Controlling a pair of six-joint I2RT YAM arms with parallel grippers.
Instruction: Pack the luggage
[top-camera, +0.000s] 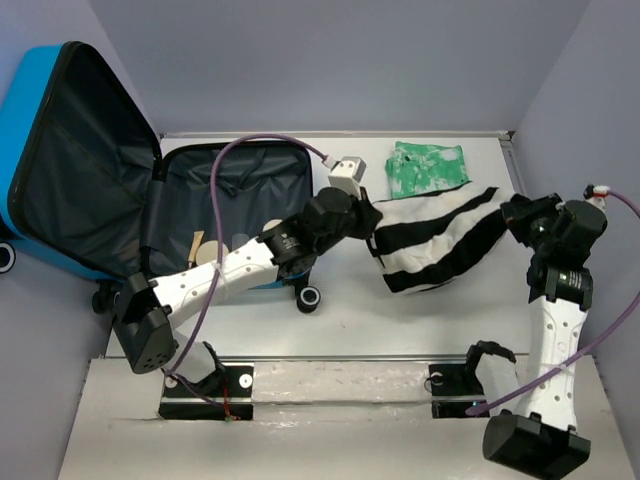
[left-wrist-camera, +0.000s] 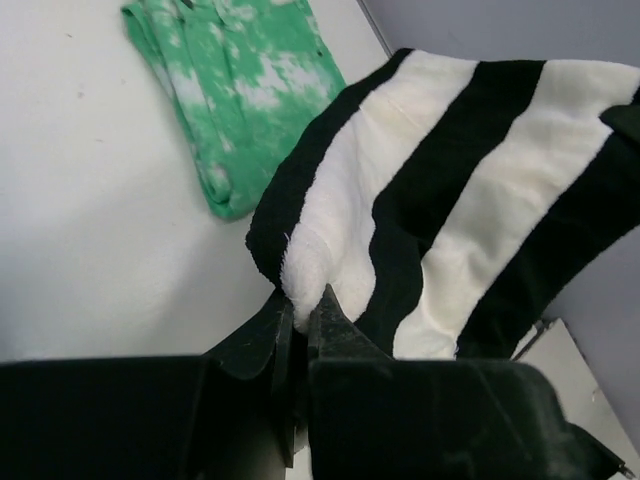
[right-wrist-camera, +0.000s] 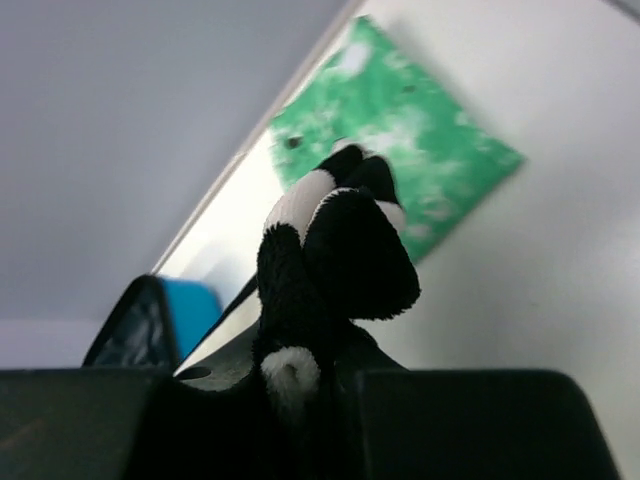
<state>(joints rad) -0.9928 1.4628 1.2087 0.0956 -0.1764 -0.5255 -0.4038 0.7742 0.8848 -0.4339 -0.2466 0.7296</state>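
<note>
Smooth table (top-camera: 400, 322); fleecy striped cloth (top-camera: 440, 240), maybe slack, between left gripper (left-wrist-camera: 306, 303), right gripper (top-camera: 512, 213)

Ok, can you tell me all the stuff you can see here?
luggage: one, bright blue with black lining, open, at the left of the table
striped cloth: one, black and white, held between both pincers, right of the luggage
green cloth: one, green with white blotches, flat at the far side of the table
table: one, white, under everything
left pincer: one, black, shut on the striped cloth's left end
right pincer: one, black, shut on its right end
</note>
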